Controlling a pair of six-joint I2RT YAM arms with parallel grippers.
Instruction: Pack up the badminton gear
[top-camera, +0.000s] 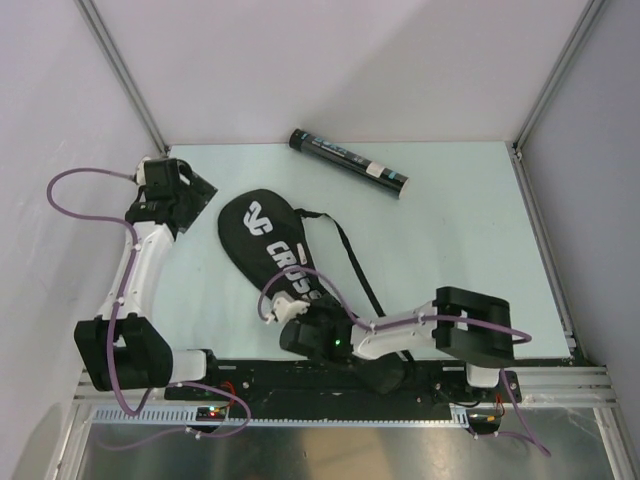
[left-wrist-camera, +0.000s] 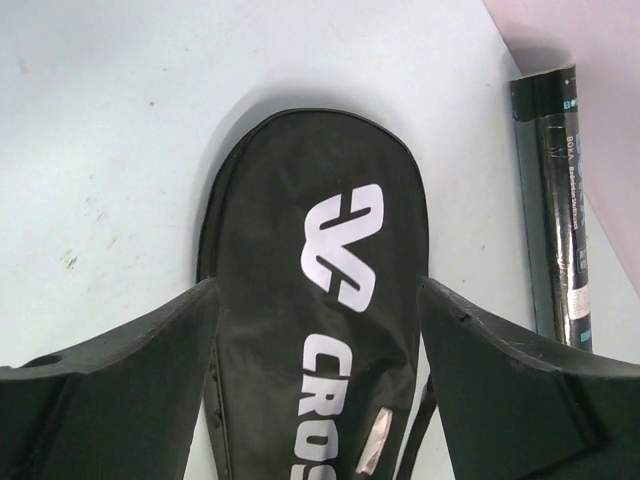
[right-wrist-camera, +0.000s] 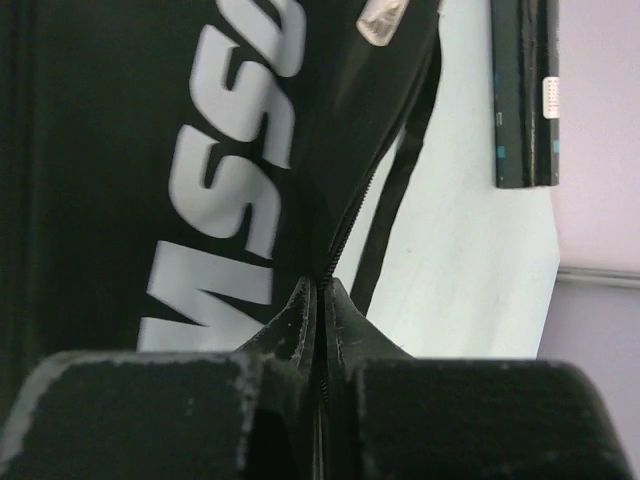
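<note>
Right gripper (right-wrist-camera: 320, 295) is clenched on what looks like the black bag (right-wrist-camera: 120, 120)'s zip edge; left gripper (left-wrist-camera: 318, 295) hangs released, bag below it.

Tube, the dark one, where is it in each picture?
Top external: the tube lies slanted at the far side of the table, beyond the black bag.
Left wrist: tube along the right edge, right of the black bag.
Right wrist: tube in the top right corner, right of the black bag.
Shared landmark: the black bag's white lettering.
</note>
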